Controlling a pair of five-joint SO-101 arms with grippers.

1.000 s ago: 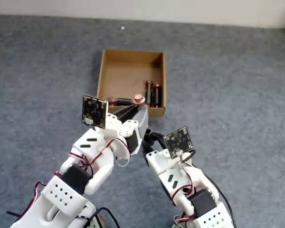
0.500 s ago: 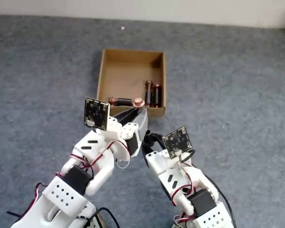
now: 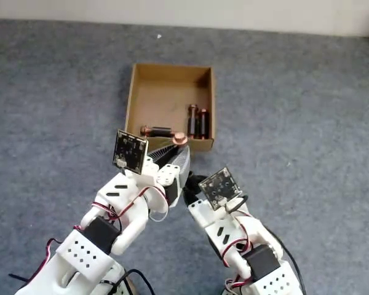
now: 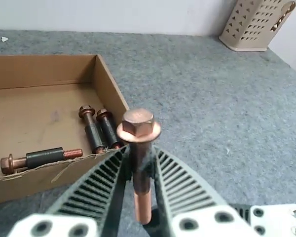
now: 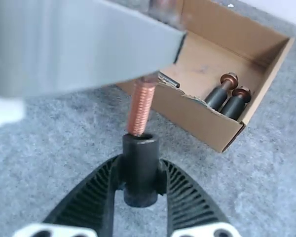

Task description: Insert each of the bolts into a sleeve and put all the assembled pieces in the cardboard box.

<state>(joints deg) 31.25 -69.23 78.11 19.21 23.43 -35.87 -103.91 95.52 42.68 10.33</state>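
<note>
My left gripper [image 4: 138, 159] is shut on a copper bolt [image 4: 139, 129], held upright with its hex head on top, just in front of the cardboard box [image 3: 170, 70]. In the high view the bolt head [image 3: 180, 138] shows above the left gripper [image 3: 177, 155]. My right gripper [image 5: 139, 174] is shut on a black sleeve [image 5: 139, 165], which stands upright below the bolt. The bolt's threaded tip [image 5: 140, 111] sits at the sleeve's mouth. Three assembled pieces lie in the box: one [image 3: 157, 131] by the front wall and two [image 3: 198, 121] side by side at the right wall.
Grey carpet [image 3: 307, 110] surrounds the box on all sides. A beige perforated container [image 4: 256, 22] stands far off to the right. The two arms crowd the ground just in front of the box's front wall [image 5: 187, 116].
The left gripper has come down a little, bringing the bolt down to the sleeve. The right wrist has turned slightly.
</note>
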